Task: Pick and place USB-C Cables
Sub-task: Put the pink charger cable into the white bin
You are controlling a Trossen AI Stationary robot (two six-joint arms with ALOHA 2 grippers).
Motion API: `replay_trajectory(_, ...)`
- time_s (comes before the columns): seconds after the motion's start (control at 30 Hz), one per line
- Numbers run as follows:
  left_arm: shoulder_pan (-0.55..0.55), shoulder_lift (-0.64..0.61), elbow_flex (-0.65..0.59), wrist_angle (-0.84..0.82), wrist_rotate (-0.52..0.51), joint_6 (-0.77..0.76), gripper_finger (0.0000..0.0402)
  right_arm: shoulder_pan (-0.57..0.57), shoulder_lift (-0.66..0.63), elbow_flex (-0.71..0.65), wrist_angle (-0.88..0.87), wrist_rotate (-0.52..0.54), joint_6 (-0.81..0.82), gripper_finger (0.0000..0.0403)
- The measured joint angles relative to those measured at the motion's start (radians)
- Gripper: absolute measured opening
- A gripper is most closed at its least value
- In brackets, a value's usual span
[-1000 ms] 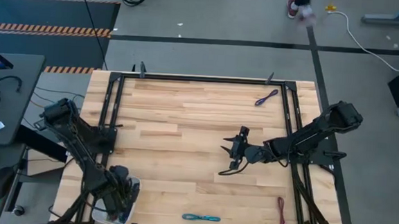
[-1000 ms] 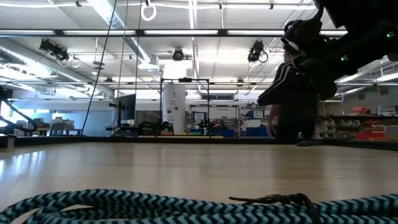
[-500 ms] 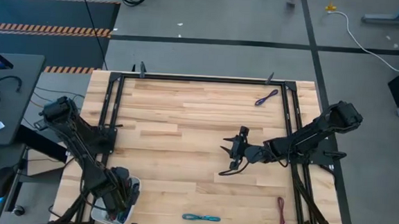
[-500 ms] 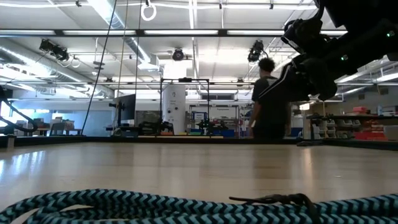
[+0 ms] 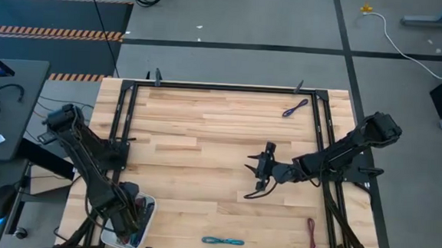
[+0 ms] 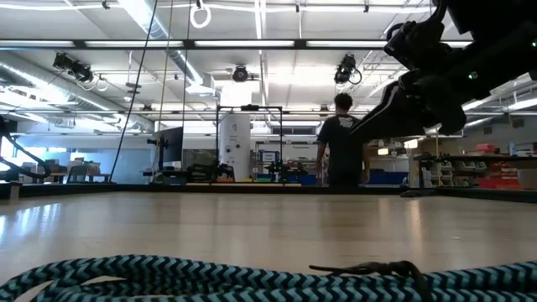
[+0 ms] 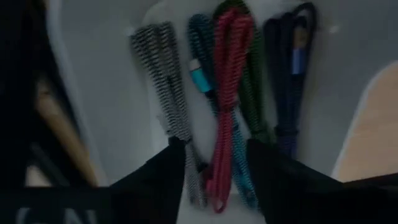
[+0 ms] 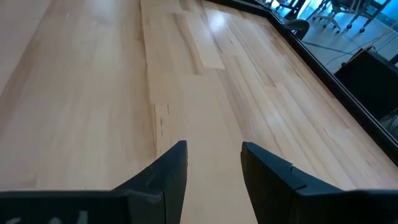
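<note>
in the high view, three usb-c cables lie loose on the wooden table (image 5: 205, 138). a purple cable (image 5: 294, 108) sits near the far edge toward the right, its long axis on a diagonal. a teal cable (image 5: 223, 241) lies along the near edge, running left to right. a magenta cable (image 5: 311, 239) lies at the near right, running near to far, just beside the black frame rail. the left gripper (image 5: 127, 220) hangs over the white tray (image 5: 149, 209) at the near left corner. the right gripper (image 5: 263, 166) is right of the table's middle, pointing left, with bare wood open ahead of it and a thin black wire (image 5: 254, 189) just beside it.

in the low view, the teal cable (image 6: 168, 281) stretches across the foreground, and a person (image 6: 341, 151) stands in the room beyond the table.

in the left wrist view, the fingers (image 7: 155, 186) stand spread apart over the tray (image 7: 112, 93), holding nothing. grey, teal, magenta, green and dark purple cables lie side by side inside, all pointing the same way.

in the right wrist view, the fingers (image 8: 267, 171) are parted over bare wood, gripping nothing.
</note>
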Motion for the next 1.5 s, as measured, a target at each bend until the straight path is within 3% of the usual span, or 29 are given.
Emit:
replay_trajectory(0.13,0.002,-0.051,0.0,-0.01,-0.023,0.003,0.0214,0.019,-0.001,0.0,-0.017,0.004,-0.006,0.0155)
replay_trajectory(0.3,0.03,-0.087,0.0,0.035,-0.362,0.146,0.0224,0.063,-0.042,0.0,-0.025,0.006,-0.029,0.0155)
replay_trajectory(0.4,0.066,-0.084,0.0,0.082,-0.641,0.356,0.0212,0.104,-0.087,0.0,-0.047,0.007,-0.04,0.0155)
replay_trajectory(0.53,0.137,-0.069,0.0,0.25,-1.004,0.751,0.0193,0.171,-0.165,0.0,-0.127,0.003,-0.028,0.0155)
replay_trajectory(0.63,0.207,-0.043,0.001,0.449,-1.134,1.099,0.018,0.227,-0.23,0.0,-0.21,-0.024,0.034,0.0155)
replay_trajectory(0.7,0.264,-0.016,0.001,0.594,-1.124,1.32,0.0173,0.26,-0.274,0.0,-0.27,-0.088,0.1,0.0155)
replay_trajectory(0.8,0.361,0.048,0.002,0.786,-1.011,1.567,0.0164,0.295,-0.33,0.0,-0.347,-0.241,0.255,0.0155)
replay_trajectory(1.07,0.598,0.32,0.002,1.375,-0.65,2.012,0.0143,0.357,-0.377,0.0,-0.61,-0.688,0.836,0.0154)
replay_trajectory(1.17,0.674,0.417,0.001,1.596,-0.52,2.086,0.0142,0.399,-0.369,0.0,-0.7,-0.86,1.088,0.0148)
replay_trajectory(1.27,0.73,0.48,0.001,1.738,-0.43,2.094,0.0142,0.466,-0.364,0.0,-0.756,-0.961,1.313,0.0138)
replay_trajectory(1.5,0.772,0.524,0.0,1.782,-0.368,2.099,0.0141,0.611,-0.365,0.0,-0.777,-1.0,1.659,0.0127)
